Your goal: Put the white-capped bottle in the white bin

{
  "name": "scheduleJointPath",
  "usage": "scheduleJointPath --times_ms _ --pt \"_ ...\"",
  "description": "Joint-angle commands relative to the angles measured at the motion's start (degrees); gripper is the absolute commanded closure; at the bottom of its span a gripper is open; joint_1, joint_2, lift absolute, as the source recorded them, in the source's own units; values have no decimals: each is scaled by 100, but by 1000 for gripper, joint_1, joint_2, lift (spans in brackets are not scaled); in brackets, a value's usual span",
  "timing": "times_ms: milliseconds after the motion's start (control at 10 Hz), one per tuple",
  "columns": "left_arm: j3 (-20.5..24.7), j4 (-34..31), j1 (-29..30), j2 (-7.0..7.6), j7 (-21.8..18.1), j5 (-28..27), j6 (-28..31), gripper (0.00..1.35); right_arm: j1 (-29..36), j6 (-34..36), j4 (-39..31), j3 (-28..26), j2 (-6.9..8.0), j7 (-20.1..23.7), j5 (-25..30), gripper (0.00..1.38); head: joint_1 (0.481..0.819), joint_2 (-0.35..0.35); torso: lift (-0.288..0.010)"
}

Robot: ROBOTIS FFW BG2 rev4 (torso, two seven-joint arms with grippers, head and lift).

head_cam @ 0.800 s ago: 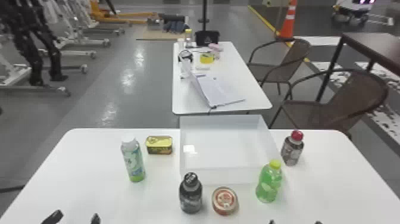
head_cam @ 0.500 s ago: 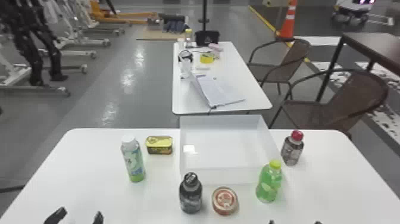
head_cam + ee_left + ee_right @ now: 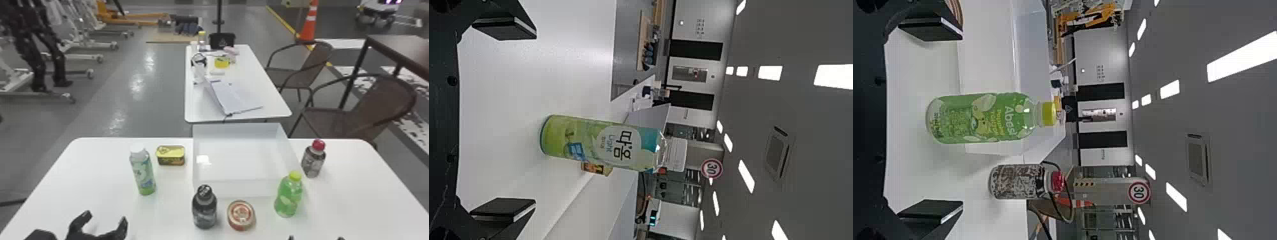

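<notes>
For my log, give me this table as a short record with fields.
target: white-capped bottle, upright, outside the bin
destination: white bin
left gripper: open, empty, nearer the robot than the target
right gripper: open, empty
other bottles: black-capped bottle, yellow-capped bottle, red-capped bottle
tins: yellow tin, round tin

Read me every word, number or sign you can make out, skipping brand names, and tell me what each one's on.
"30": the round, red-rimmed sign.
"Light": the white-capped bottle.
Too small or blurred to read: the yellow tin, the red-and-white tin, the black-capped bottle.
</notes>
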Motion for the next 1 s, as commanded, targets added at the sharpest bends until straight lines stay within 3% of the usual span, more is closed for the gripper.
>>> scheduleJointPath --times_ms 0,900 --pt "-19 226 -258 -15 -58 -105 33 114 -20 0 11 20 5 2 -9 104 549 0 -100" --pt "-424 1649 -1743 35 -190 -324 -91 91 -135 0 99 99 5 37 -53 104 549 0 -100"
